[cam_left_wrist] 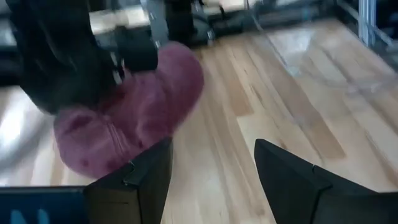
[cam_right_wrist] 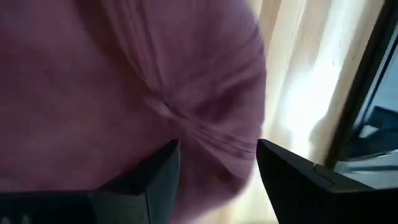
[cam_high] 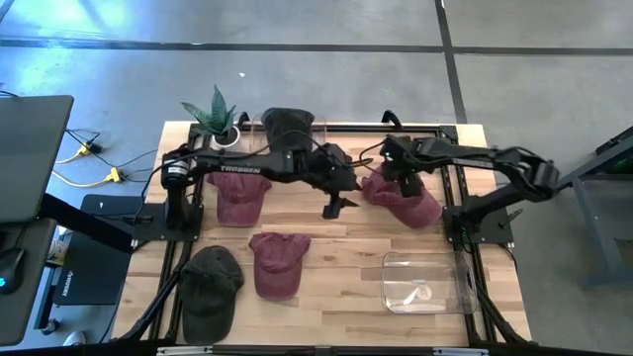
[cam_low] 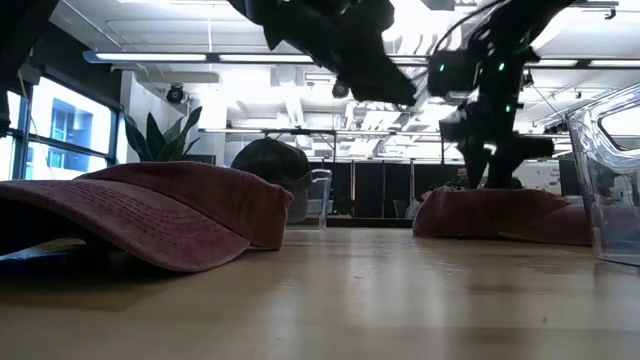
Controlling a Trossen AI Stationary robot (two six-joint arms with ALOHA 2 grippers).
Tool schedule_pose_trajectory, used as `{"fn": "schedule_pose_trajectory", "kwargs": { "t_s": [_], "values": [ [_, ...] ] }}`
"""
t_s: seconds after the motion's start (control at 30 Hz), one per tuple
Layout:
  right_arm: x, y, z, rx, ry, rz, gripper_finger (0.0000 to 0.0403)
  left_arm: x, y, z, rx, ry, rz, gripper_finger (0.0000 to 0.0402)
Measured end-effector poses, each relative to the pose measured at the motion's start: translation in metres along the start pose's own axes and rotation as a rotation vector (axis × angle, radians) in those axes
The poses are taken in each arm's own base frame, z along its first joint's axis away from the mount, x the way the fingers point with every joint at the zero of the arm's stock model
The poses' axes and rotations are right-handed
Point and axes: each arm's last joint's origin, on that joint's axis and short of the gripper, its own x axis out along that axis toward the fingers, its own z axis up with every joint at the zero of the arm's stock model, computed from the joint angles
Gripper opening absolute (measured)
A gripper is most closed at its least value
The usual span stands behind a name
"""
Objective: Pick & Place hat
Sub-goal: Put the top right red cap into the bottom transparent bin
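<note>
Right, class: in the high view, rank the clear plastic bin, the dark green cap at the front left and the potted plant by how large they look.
1. clear plastic bin
2. dark green cap, only slightly smaller than the bin, so that ranking is unsure
3. potted plant, clearly smallest

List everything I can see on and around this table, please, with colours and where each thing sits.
Maroon hats: three; one at back left, one front centre, one at right under the right claw.
Dark green hat: one, front left corner.
Dark hat: one, back centre, over a clear stand.
Clear plastic bin: one, front right, nothing in it.
Potted plant: one, green leaves in a white pot, back left corner.
Wooden table: one, light wood.
Left claw: black, fingers apart, above bare wood mid-table, holding nothing.
Right claw: black, fingers apart, right down at the right maroon hat.
</note>
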Motion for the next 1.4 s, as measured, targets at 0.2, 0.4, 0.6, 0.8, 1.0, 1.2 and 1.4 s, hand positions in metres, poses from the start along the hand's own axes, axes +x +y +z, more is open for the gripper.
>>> {"fn": "schedule_pose_trajectory", "kwargs": {
  "t_s": [0.2,0.4,0.6,0.8,1.0,1.2,1.4],
  "values": [
    [0.028,-0.006,0.006,-0.212,0.064,0.011,0.0187,0.003,-0.002,-0.006,-0.031,0.011,0.015,0.0218],
    [0.045,-0.009,0.015,-0.270,-0.024,0.059,0.0139,0.004,0.002,-0.016,-0.058,0.061,0.050,0.0218],
    [0.051,-0.010,0.013,-0.094,-0.092,0.166,0.0021,0.002,0.006,-0.024,-0.073,0.140,0.121,0.0218],
    [0.016,-0.023,0.003,0.259,-0.094,0.257,0.0017,-0.009,0.016,-0.037,-0.025,0.300,0.229,0.0218],
    [-0.061,-0.036,-0.012,0.810,-0.152,0.276,0.0013,-0.031,0.034,-0.029,-0.038,0.243,0.250,0.0218],
    [-0.090,-0.012,-0.023,0.937,-0.456,0.349,0.0006,-0.031,0.035,-0.006,0.011,0.002,0.173,0.0218],
    [-0.074,0.009,-0.031,1.103,-0.645,0.412,0.0004,-0.027,0.019,0.013,0.071,-0.129,0.187,0.0218]
  ]
}}
